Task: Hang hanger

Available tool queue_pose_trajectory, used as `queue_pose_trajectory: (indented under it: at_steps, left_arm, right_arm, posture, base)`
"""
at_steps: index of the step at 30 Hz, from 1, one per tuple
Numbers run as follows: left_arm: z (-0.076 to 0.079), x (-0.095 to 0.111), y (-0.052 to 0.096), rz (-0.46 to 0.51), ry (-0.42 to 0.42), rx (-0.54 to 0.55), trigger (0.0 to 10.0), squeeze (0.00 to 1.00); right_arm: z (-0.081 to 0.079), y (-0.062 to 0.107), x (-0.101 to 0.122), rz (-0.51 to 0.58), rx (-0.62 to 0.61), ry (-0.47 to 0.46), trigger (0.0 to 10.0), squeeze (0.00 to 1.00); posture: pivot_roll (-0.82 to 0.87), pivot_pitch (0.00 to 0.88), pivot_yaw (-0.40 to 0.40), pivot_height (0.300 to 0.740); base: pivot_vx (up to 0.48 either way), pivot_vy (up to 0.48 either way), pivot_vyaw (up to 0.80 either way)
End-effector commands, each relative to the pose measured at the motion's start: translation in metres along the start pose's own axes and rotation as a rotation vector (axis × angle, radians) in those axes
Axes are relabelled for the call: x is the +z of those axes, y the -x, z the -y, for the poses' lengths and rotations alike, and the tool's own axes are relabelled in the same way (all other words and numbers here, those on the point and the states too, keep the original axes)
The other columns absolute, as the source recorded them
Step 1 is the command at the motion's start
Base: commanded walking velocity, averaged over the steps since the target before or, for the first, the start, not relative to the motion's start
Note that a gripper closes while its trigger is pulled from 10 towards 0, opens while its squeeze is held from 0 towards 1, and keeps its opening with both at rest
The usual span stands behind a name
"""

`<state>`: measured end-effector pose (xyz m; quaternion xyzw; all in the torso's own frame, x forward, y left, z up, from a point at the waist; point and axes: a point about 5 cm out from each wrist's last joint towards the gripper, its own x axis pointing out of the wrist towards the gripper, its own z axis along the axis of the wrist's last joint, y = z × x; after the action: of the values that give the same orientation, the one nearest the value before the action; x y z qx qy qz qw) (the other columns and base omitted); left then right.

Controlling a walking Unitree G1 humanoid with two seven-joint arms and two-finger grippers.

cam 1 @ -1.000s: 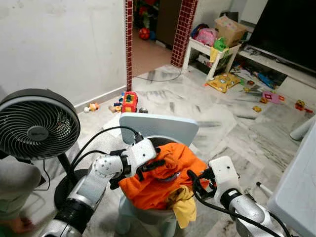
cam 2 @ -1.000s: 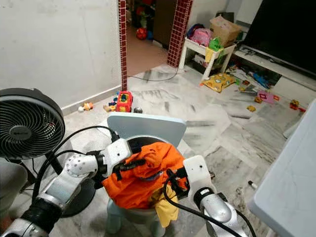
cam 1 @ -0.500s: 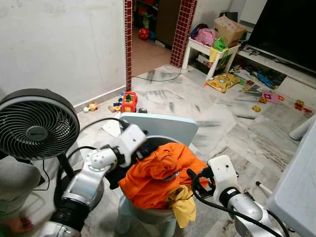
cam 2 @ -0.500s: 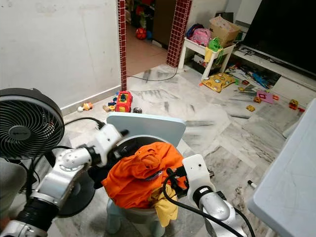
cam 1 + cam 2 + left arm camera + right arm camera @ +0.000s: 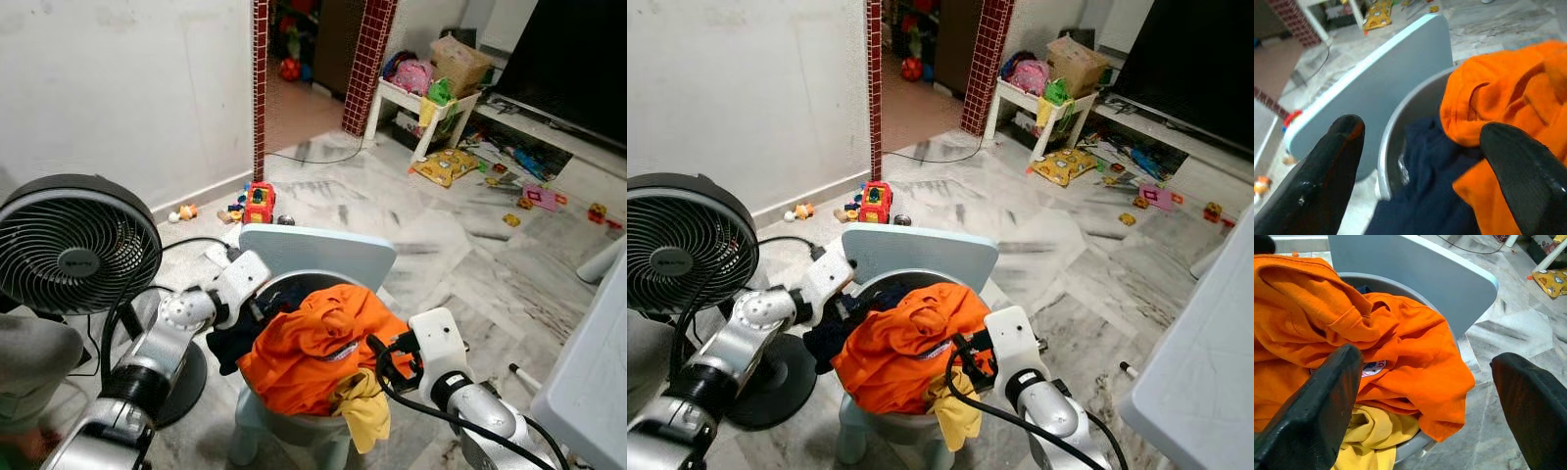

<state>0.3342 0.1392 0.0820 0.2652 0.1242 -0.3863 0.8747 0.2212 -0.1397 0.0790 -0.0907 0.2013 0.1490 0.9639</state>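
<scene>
On a toy-strewn marble floor [image 5: 460, 245], our left gripper [image 5: 1420, 161], fingers wide, has pulled back from the orange shirt [image 5: 313, 343]; right gripper [image 5: 1425, 396] wide too; hanger unseen, nothing hung.

Black fan [image 5: 73, 245], scattered toys [image 5: 257, 203] — marble floor [image 5: 441, 235].

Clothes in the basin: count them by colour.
3: orange garment on top, yellow one hanging over the front rim, dark navy one at the left. More may lie underneath.
</scene>
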Motion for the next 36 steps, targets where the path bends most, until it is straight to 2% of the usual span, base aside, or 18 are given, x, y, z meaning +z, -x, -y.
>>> queue_pose_trajectory:
  at_steps: [1, 2, 6, 10, 13, 16, 23, 25, 26, 27, 28, 29, 30, 36]
  left_arm:
    - [0.007, 0.002, -0.006, -0.015, -0.053, -0.041, 10.0, 0.42]
    - [0.014, 0.001, -0.012, -0.045, -0.102, -0.088, 10.0, 0.00]
    - [0.036, -0.002, -0.022, -0.083, -0.192, -0.212, 10.0, 0.00]
    - [0.053, 0.003, -0.028, -0.051, -0.218, -0.296, 10.0, 0.00]
    - [0.059, 0.007, -0.031, -0.033, -0.229, -0.318, 10.0, 0.00]
    - [0.070, 0.013, -0.035, -0.005, -0.285, -0.361, 10.0, 0.00]
    - [0.067, 0.015, -0.027, -0.004, -0.314, -0.383, 10.0, 0.00]
    - [0.061, 0.009, -0.021, -0.030, -0.312, -0.348, 10.0, 0.00]
    - [0.053, 0.001, -0.013, -0.060, -0.275, -0.296, 10.0, 0.00]
    - [0.053, 0.001, -0.013, -0.060, -0.275, -0.296, 10.0, 0.00]
    - [0.048, -0.005, -0.005, -0.071, -0.234, -0.257, 10.0, 0.64]
    - [0.047, -0.005, -0.003, -0.072, -0.226, -0.250, 10.0, 0.64]
    - [0.047, -0.007, 0.005, -0.066, -0.191, -0.251, 10.0, 1.00]
    - [0.053, -0.006, 0.021, -0.050, -0.175, -0.301, 10.0, 1.00]
  right_arm:
    - [0.005, 0.002, 0.001, 0.001, -0.021, 0.007, 10.0, 0.00]
    - [0.004, 0.003, 0.000, 0.000, -0.023, 0.005, 10.0, 0.00]
    - [0.002, 0.003, 0.000, 0.000, -0.024, 0.002, 10.0, 0.00]
    - [0.003, 0.003, 0.001, 0.002, -0.027, 0.000, 10.0, 0.00]
    - [0.004, 0.002, 0.001, 0.002, -0.029, 0.001, 10.0, 0.00]
    - [0.004, 0.001, 0.001, 0.003, -0.028, 0.004, 10.0, 0.00]
    - [0.004, 0.002, 0.000, -0.001, -0.030, 0.003, 10.0, 0.00]
    - [0.004, 0.002, -0.001, -0.003, -0.030, 0.003, 10.0, 0.00]
    - [0.004, 0.002, -0.001, -0.004, -0.030, 0.003, 10.0, 0.00]
    - [0.004, 0.002, -0.001, -0.004, -0.030, 0.003, 10.0, 0.00]
    - [0.004, 0.002, -0.002, -0.006, -0.029, 0.003, 10.0, 0.00]
    - [0.004, 0.002, -0.002, -0.006, -0.028, 0.004, 10.0, 0.00]
    - [0.004, 0.001, -0.002, -0.008, -0.025, 0.005, 10.0, 0.00]
    - [0.004, -0.001, -0.002, -0.010, -0.017, 0.011, 10.0, 0.00]
  posture:
    - [0.04, 0.000, -0.109, 0.740]
    - [0.04, 0.000, -0.103, 0.740]
    - [0.03, 0.000, -0.099, 0.740]
    - [0.03, 0.000, -0.097, 0.740]
    - [0.04, 0.000, -0.097, 0.740]
    - [0.04, 0.000, -0.097, 0.740]
    - [0.04, 0.000, -0.092, 0.740]
    - [0.04, 0.000, -0.090, 0.740]
    - [0.05, 0.000, -0.093, 0.740]
    - [0.05, 0.000, -0.093, 0.740]
    - [0.05, 0.000, -0.096, 0.740]
    - [0.05, 0.000, -0.096, 0.740]
    - [0.06, 0.000, -0.102, 0.740]
    - [0.08, 0.000, -0.112, 0.740]
  base:
    - [0.000, 0.000, 0.00]
    - [0.000, 0.000, 0.00]
    - [0.000, 0.000, 0.00]
    - [0.000, 0.000, 0.00]
    - [0.000, 0.000, 0.00]
    - [0.000, 0.000, 0.00]
    - [0.000, 0.000, 0.00]
    - [0.000, 0.000, 0.00]
    - [0.000, 0.000, 0.00]
    - [0.000, 0.000, 0.00]
    - [0.000, 0.000, 0.00]
    - [0.000, 0.000, 0.00]
    - [0.000, 0.000, 0.00]
    - [0.000, 0.000, 0.00]
